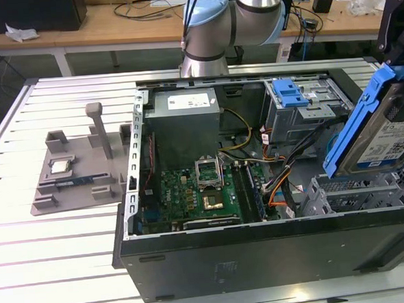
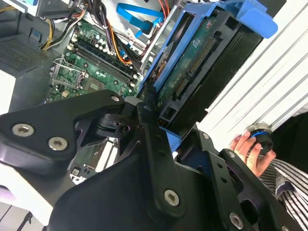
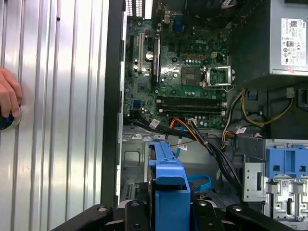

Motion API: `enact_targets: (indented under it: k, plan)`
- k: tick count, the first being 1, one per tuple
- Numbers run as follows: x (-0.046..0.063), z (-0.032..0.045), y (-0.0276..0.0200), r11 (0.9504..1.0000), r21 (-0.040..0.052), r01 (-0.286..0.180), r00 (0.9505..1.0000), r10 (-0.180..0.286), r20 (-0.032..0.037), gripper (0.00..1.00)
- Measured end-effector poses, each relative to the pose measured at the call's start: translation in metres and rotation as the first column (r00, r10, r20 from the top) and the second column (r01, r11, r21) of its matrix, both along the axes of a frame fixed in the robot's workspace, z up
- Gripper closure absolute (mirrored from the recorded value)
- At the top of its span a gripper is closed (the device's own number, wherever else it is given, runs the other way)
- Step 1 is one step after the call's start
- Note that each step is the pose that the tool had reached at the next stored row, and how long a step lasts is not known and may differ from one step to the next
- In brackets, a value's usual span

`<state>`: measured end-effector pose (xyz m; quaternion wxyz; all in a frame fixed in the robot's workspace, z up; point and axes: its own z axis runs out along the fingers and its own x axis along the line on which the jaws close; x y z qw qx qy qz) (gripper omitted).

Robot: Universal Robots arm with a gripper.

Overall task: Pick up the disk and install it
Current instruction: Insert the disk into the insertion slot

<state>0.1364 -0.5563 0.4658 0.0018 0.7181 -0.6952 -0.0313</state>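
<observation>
Pickup done: gripping the flat silver-metal disk with white label and blue plastic rails (image 1: 387,132) in the closed black end effector (image 2: 161,126), tilted above the open black computer case (image 1: 263,257) at the exterior view's right. Left: seating in the grey metal drive bay (image 1: 359,198) below. Cut off at the exterior view's edge; hard to judge alignment.

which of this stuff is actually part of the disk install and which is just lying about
Part of the job: the disk, held over the open computer case; the gripper, shut on its blue rail.

Just lying about: the grey tray beside the case; the chip on it; the blue bracket inside the case; a person's hand at the table.
</observation>
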Motion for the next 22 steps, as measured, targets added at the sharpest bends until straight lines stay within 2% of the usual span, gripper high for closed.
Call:
enact_targets:
  k: [6, 11, 14, 19, 22]
  plan:
    - [0.006, -0.0117, 0.0025, 1.0, -0.0004, 0.001, 1.0, -0.001, -0.0061, 0.63]
    - [0.007, -0.022, 0.0025, 0.9999, -0.0005, 0.016, 0.9998, -0.016, -0.0063, 0.63]
    - [0.005, -0.025, 0.0025, 0.9999, -0.0006, 0.016, 0.9998, -0.016, -0.0064, 0.63]
    - [0.005, -0.0393, 0.0025, 0.9999, -0.0005, 0.017, 0.9998, -0.017, -0.0065, 0.63]
    - [0.005, -0.0444, 0.0025, 0.9999, -0.0007, 0.017, 0.9998, -0.017, -0.0066, 0.63]
